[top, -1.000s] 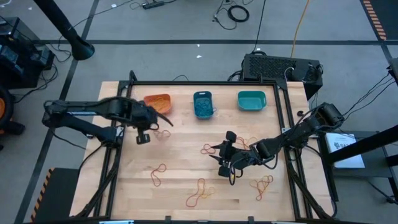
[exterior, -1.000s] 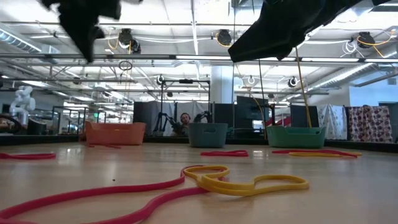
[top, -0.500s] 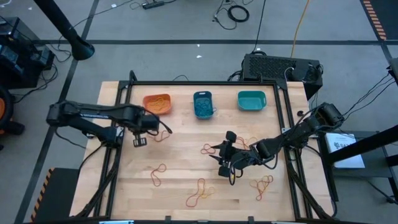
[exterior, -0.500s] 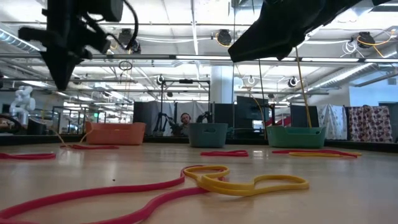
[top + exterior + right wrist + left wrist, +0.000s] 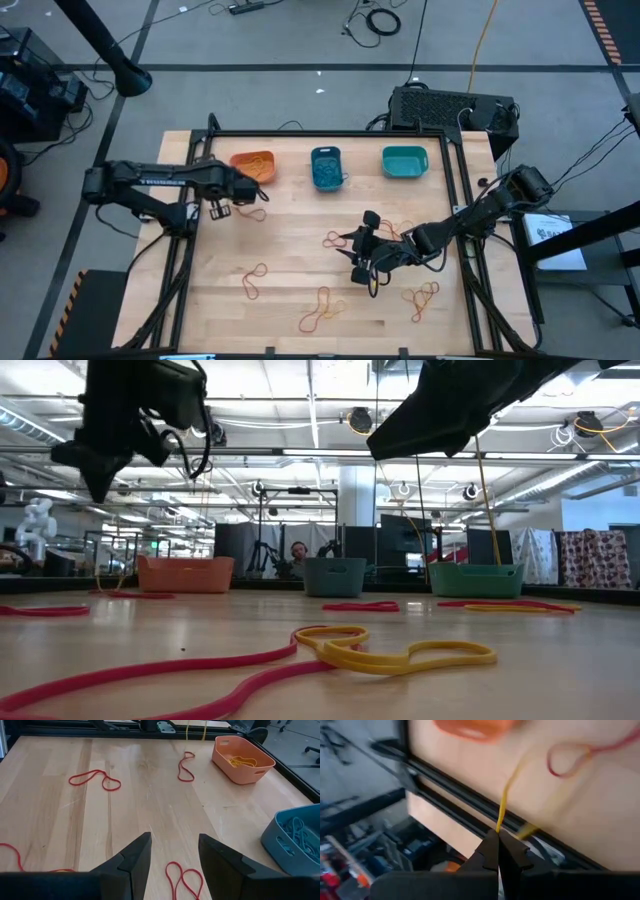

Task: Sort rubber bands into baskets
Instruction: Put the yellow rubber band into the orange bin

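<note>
Left gripper (image 5: 221, 209) raised above the tabletop (image 5: 300, 260) just beside the orange basket (image 5: 253, 165), fingers (image 5: 490, 851) clenched on a yellow rubber band (image 5: 504, 805) stretching away from the tips. Right gripper (image 5: 364, 247) near the tabletop's middle, fingers (image 5: 134, 854) spread apart, gripping nothing. Three baskets along the far edge: orange holding yellow bands, blue basket (image 5: 326, 166) holding blue bands, teal basket (image 5: 405, 161) beside it. Red bands (image 5: 95, 778) and red-yellow tangles (image 5: 322, 310) scattered loose over the wood.
</note>
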`<state>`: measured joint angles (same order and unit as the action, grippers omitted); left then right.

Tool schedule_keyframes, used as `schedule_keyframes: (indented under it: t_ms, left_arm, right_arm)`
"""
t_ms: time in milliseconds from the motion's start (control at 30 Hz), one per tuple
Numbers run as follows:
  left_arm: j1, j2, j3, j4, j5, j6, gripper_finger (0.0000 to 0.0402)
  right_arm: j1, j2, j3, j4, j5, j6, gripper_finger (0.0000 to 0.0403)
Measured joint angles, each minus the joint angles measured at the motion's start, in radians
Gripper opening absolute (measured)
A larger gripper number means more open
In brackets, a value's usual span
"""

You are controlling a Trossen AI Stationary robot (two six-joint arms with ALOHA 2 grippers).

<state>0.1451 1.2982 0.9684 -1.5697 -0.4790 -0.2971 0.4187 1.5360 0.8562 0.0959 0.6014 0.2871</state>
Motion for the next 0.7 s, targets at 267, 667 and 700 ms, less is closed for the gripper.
schedule_keyframes:
  t_ms: [267, 667, 700]
  left_arm:
    - [0.006, -0.002, 0.132, -0.001, -0.177, -0.009, 0.0]
    - [-0.142, -0.008, 0.496, 0.168, 0.062, 0.023, 0.0]
    - [-0.15, -0.008, 0.505, 0.197, 0.101, 0.025, 0.0]
  right_arm:
    - [0.0, 0.0, 0.0, 0.0, 0.0, -0.001, 0.0157]
    - [-0.04, 0.029, 0.0, 0.082, 0.048, -0.046, 0.0157]
    - [-0.047, 0.047, -0.001, 0.104, 0.06, -0.053, 0.0157]
